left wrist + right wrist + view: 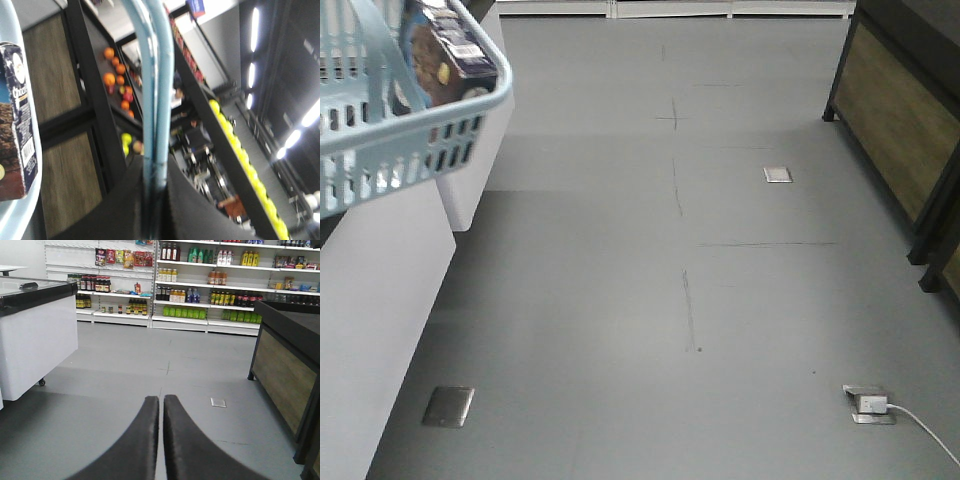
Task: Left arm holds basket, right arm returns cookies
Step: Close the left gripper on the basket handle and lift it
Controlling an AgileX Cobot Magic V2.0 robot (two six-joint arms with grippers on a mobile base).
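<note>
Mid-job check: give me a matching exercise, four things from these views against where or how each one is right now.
Things:
1. Chocofello cookie box
2. basket handles
3. right pincer
4. white plug

States:
A. shut, holding nothing
B. in a floor socket
C. inside the blue basket
D. clamped in the left pincer

Pairs: 1-C, 2-D, 3-A, 4-B
</note>
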